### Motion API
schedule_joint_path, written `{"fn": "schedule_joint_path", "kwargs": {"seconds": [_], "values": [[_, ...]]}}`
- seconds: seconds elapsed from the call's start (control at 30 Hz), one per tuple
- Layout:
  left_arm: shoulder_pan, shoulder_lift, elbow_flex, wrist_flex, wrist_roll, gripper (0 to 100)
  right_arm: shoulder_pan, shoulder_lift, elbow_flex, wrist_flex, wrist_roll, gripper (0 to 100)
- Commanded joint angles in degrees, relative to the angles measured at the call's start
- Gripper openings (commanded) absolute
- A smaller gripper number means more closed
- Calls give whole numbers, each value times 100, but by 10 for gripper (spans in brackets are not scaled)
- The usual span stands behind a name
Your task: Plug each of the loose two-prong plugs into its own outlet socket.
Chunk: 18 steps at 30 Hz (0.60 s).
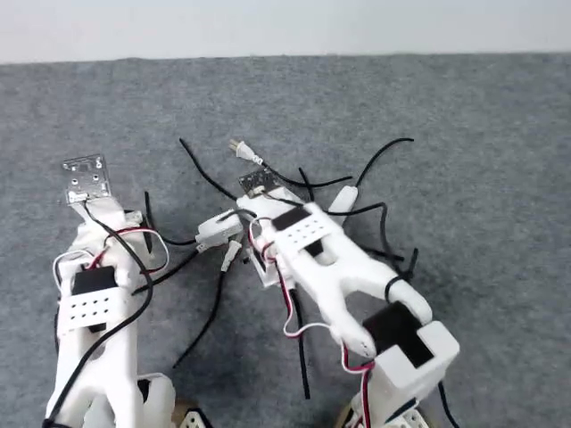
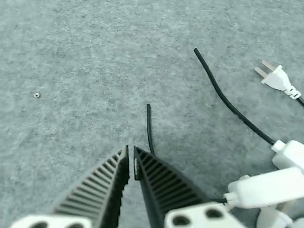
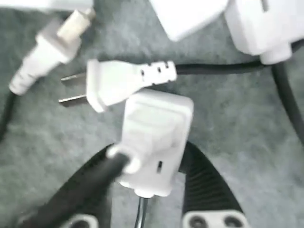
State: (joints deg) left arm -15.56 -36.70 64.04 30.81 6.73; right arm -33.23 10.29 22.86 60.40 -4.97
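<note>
I am clamping a boxy white plastic socket point(image 3: 156, 118) in my right claw point(image 3: 149, 152); a white two-prong plug point(image 3: 118, 83) is lying crosswise just beyond it.

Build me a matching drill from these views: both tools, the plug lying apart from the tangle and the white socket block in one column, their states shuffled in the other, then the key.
Things
1. left tool
2. right tool
3. white two-prong plug lying apart from the tangle
4. white rectangular plastic socket block

States
A. clamped in a tool
B. loose on the grey carpet, prongs bare
C. shut, holding nothing
D. shut on the socket block

Pairs: 1-C, 2-D, 3-B, 4-A
</note>
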Motion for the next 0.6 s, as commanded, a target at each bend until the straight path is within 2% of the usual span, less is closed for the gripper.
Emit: {"fn": "schedule_joint_path", "kwargs": {"seconds": [0.0,0.13,0.27,0.4,0.57], "values": [[26,-105,-295,-202,114,12,514,-312,-545,620,105,9],[378,-105,-136,-325,79,12,1218,-1182,-589,1182,255,8],[1037,-97,497,-1152,-26,13,2185,-2114,-589,1947,923,8],[1565,-97,787,-1415,-527,13,3829,-2580,-360,2273,1626,8],[1618,-97,760,-1336,-378,24,6088,-2413,132,1209,2391,9]]}}
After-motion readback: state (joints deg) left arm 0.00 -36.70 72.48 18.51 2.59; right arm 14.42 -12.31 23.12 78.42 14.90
